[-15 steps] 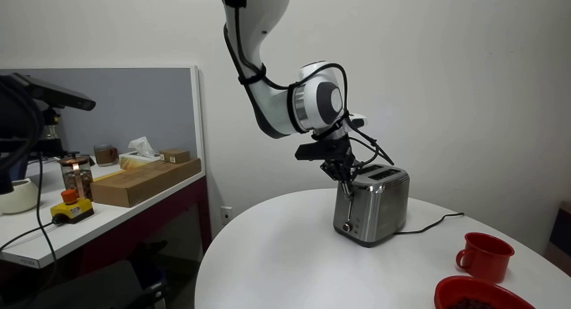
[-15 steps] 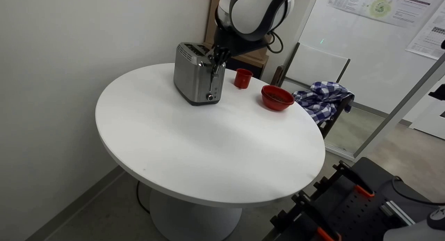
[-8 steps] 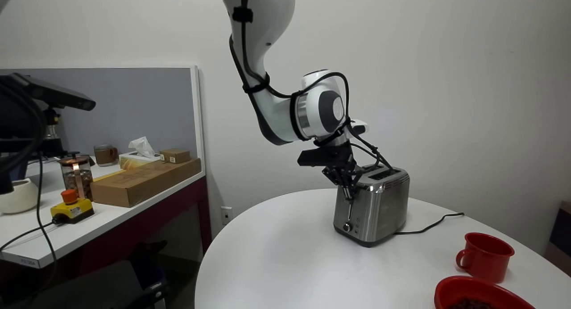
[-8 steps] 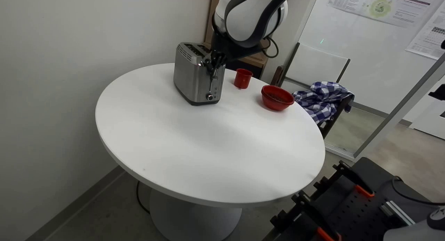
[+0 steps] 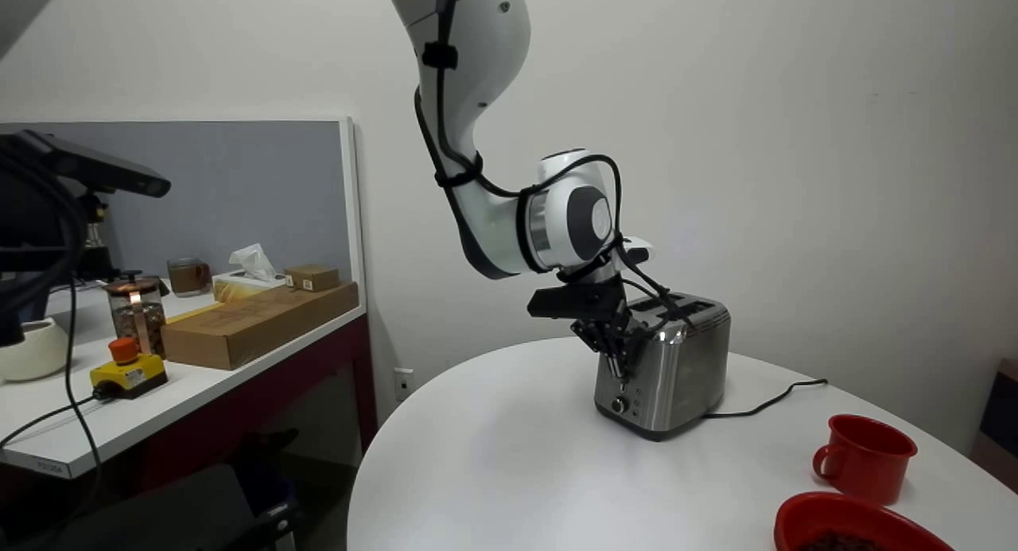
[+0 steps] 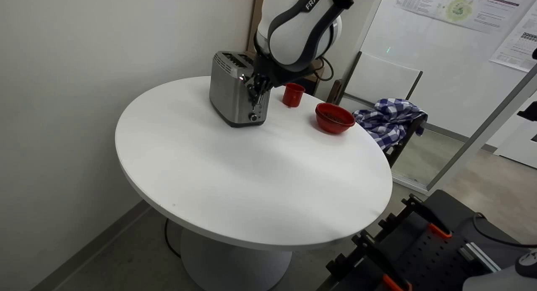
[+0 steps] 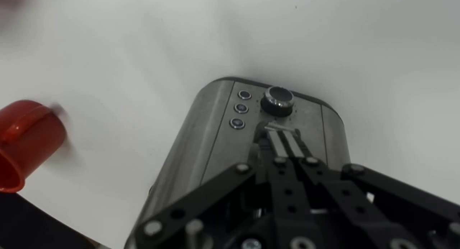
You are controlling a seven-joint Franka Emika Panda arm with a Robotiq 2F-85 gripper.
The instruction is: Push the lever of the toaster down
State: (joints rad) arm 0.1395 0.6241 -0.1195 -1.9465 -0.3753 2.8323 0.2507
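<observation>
One toaster [image 5: 692, 368], one red mug [image 5: 867, 459] and at least one red bowl [image 5: 839, 510] share the surface [image 5: 509, 455] in an exterior view, mug and bowl toward four o'clock of the toaster, one black cord [image 5: 767, 406] toward three. In an exterior view, one checked cloth [image 6: 390, 116] lies three o'clock of the bowl, on a chair [image 6: 382, 79]. The wrist view shows the pincer [image 7: 283, 134] closed, its two fingers [image 7: 277, 144] partly hiding the toaster's lever [image 7: 279, 126] low on the front, one knob [image 7: 277, 100] just beside at twelve o'clock, three buttons [image 7: 241, 108] at ten, the mug well apart at nine.
</observation>
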